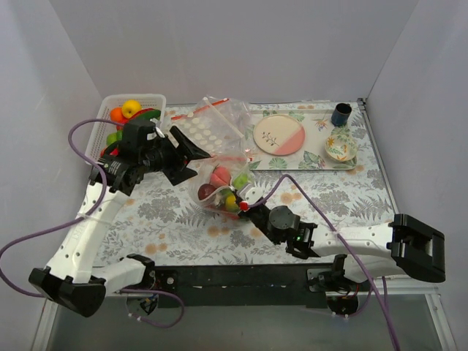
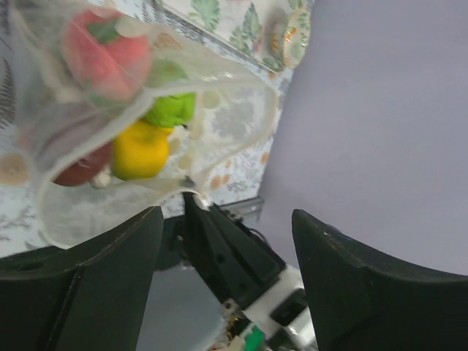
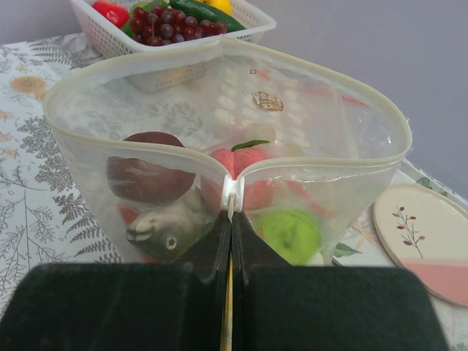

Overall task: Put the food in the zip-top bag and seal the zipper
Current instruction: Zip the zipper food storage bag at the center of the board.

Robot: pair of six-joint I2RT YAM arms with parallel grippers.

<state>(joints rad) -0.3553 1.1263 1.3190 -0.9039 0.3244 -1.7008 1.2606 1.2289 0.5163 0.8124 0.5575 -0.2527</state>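
The zip-top bag (image 1: pixel 221 189) stands at the table's middle with its mouth spread wide open (image 3: pixel 219 95). Inside are a grey fish (image 3: pixel 170 227), a dark red round (image 3: pixel 146 175), a red fruit (image 3: pixel 245 164), a green round (image 3: pixel 289 234) and a yellow round (image 2: pixel 139 150). My right gripper (image 3: pixel 231 219) is shut on the bag's near end, just below the white slider (image 3: pixel 232 191) of the zipper (image 3: pixel 314 157); it also shows in the top view (image 1: pixel 245 208). My left gripper (image 1: pixel 193 162) is open and empty beside the bag's left side (image 2: pixel 227 216).
A white slatted basket (image 1: pixel 157 99) at the back left holds more toy food, among it purple grapes (image 3: pixel 164 22). More crinkly dotted plastic (image 1: pixel 196 128) lies behind the bag. A tray (image 1: pixel 307 162) at the back right carries a pink plate (image 1: pixel 278 135), a dark cup (image 1: pixel 341 114) and a small bowl (image 1: pixel 341 146).
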